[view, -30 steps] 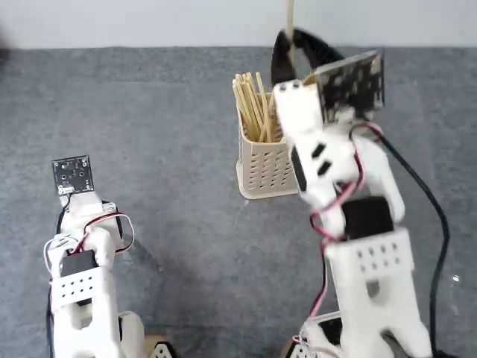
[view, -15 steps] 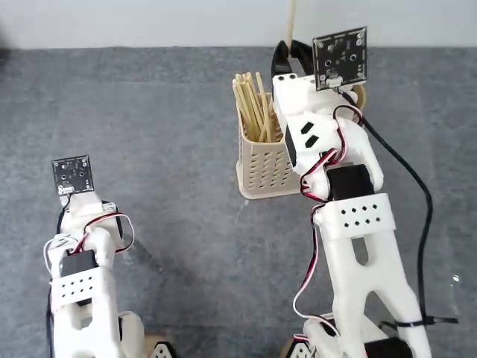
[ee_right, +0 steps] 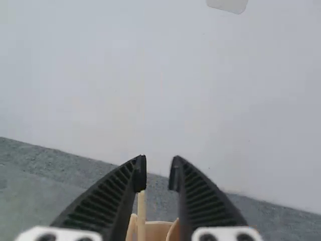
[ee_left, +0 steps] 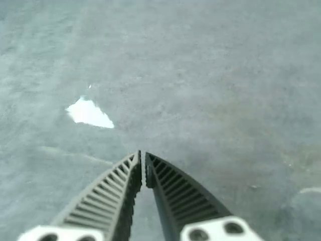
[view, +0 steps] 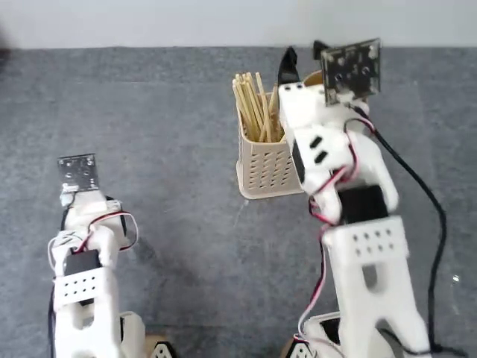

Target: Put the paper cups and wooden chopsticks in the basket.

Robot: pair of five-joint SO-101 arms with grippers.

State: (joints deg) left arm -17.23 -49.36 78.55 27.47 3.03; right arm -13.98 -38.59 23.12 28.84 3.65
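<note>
So the left arm (view: 82, 261) sits in the lower left of the high view, over bare grey worktop (view: 164, 112). In its wrist view the left hand (ee_left: 142, 163) is closed tip to tip with nothing in it. A small white scrap (ee_left: 89, 113) lies on the worktop just past the tips.

The basket (view: 265, 173) is upper middle of the high view, with a bundle of chopsticks (view: 255, 108) standing in its left part.

The right arm (view: 350, 194) leans over the basket's right side. The right hand (ee_right: 156, 170) is a little open. One chopstick (ee_right: 141, 211) stands against the inside of one finger, and the other finger is clear of it. A bit of tan cup (view: 313, 77) rim peeks out under that hand, but I can't tell much more about it.
</note>
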